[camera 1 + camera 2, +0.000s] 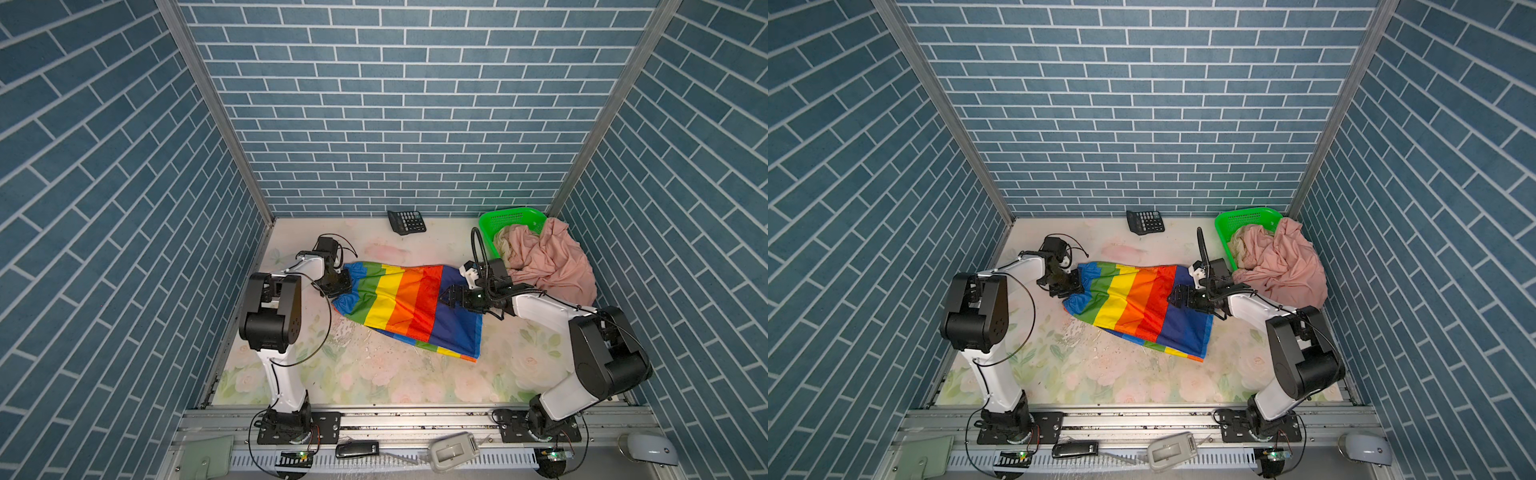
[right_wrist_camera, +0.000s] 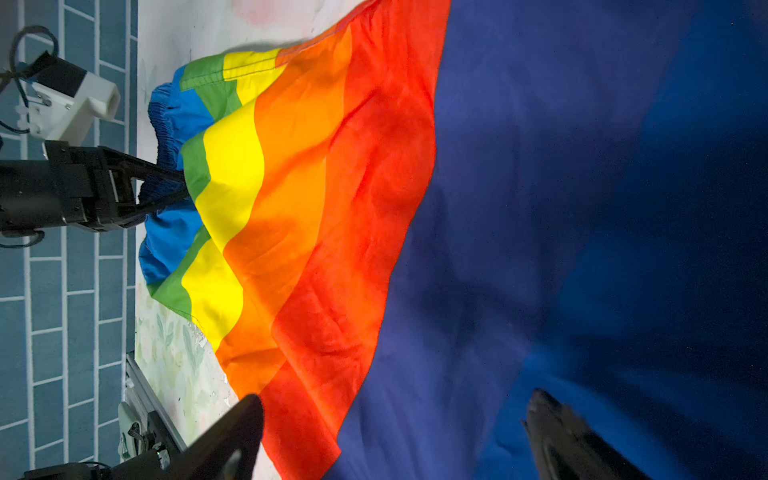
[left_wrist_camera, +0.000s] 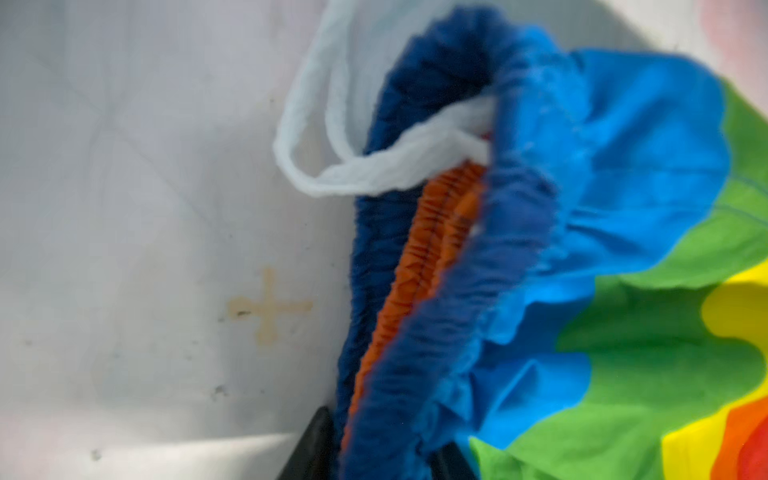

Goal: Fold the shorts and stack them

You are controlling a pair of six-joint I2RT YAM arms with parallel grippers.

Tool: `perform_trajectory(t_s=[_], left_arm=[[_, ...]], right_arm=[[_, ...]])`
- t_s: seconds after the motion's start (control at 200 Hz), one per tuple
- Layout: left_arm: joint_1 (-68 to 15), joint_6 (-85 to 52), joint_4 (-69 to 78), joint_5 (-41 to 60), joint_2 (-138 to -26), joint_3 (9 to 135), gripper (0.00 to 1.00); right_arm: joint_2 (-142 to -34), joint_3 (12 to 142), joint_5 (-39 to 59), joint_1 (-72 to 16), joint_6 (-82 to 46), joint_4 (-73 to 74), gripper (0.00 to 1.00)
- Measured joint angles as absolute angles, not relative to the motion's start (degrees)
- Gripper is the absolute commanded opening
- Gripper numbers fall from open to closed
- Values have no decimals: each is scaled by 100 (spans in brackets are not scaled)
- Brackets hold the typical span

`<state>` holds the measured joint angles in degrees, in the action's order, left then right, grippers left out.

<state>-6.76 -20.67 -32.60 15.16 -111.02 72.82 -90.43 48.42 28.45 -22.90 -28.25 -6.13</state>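
Top views: rainbow shorts [image 1: 399, 307] lie spread on the tabletop [image 1: 374, 374], between the two grippers. The left gripper [image 1: 345, 286] is at the waistband end. The right gripper [image 1: 446, 297] is over the navy stripe at the opposite end. Pink shorts [image 1: 552, 262] are heaped just behind the right gripper's wrist, spilling out of the basket [image 1: 511, 216]. Beige shorts [image 1: 505, 243] are in the basket beside them.

Left wrist: the gathered waistband [image 3: 415, 291] runs between the fingers [image 3: 316, 444], and the jaws look nipped onto it. The drawstring [image 3: 374, 166] loops loose ahead of the gripper.

Right wrist: the right gripper's fingers [image 2: 237, 432] stand wide apart with nothing between them, navy cloth right under them. Can't tell if they touch it. Across the shorts, the left gripper [image 2: 174, 189] is clamped on the blue waistband.

My read: this is the first fold of pair one, with nothing stacked yet. Next, the right gripper needs an edge rather than mid-panel: drop it, close on a single layer, then lift both ends together. The fabric looks slick, so it may slip.
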Motion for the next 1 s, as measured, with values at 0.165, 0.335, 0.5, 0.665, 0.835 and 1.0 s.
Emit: perform_trajectory(t_s=[0.165, 0.335, 0.5, 0.665, 0.835, 1.0], left_arm=[[-854, -2014, -3356, 1376, -11124, 7419, 4], [-902, -2143, -3365, 1433, -11091, 7424, 0], [-908, -2340, -3457, 1426, -10678, 7428, 0], [-921, -2510, -3459, 1439, -10075, 7507, 0], [-923, -2545, -3487, 1396, -9878, 7509, 0], [-908, -2508, -3607, 1291, -9856, 7509, 0]], right_arm=[[-9043, 4842, 2849, -2274, -2825, -565, 99], [-9028, 4845, 2832, -2270, -2823, -569, 99], [-8991, 4998, 2847, -2292, -2882, -633, 99], [-9174, 5660, 2882, -2709, -3087, -558, 99], [-9819, 6119, 3131, -3514, -3638, 281, 99], [-10807, 6506, 3378, -4012, -4248, 980, 99]])
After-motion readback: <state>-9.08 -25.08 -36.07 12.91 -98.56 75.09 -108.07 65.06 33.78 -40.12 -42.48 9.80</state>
